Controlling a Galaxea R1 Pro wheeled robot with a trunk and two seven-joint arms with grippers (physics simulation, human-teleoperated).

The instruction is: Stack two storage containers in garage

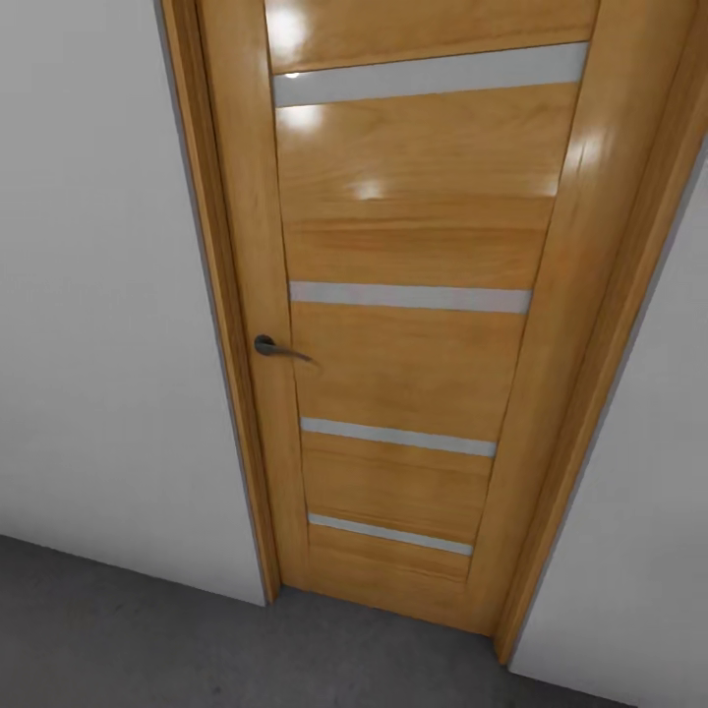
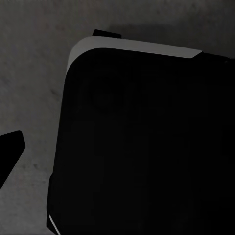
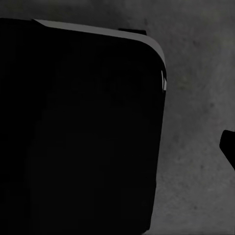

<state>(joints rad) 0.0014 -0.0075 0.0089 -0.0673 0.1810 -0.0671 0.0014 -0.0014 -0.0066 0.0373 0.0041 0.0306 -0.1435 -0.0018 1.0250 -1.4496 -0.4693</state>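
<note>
The head view faces an orange-wood door (image 1: 413,324) set in a plain white wall (image 1: 98,295), closed within its frame, with 4 pale horizontal stripes across it and a dark lever handle (image 1: 278,348) on its left side; the door's top is cut off by the picture's upper edge. Below it runs a strip of dark grey, mottled concrete floor (image 1: 118,639). In the left wrist view a large black rounded body (image 2: 147,147) with a pale edge covers most of the frame above the same grey floor (image 2: 34,73), and a dark tip (image 2: 10,152) juts in at one edge; too little of it shows to say whether the left jaws are apart or together. The right wrist view is alike: a black rounded mass (image 3: 78,132), grey floor (image 3: 196,98) beside it, and a dark sliver (image 3: 228,147) at the border, so the right jaws' state cannot be told either. The 2 storage containers appear nowhere in these pictures.
</note>
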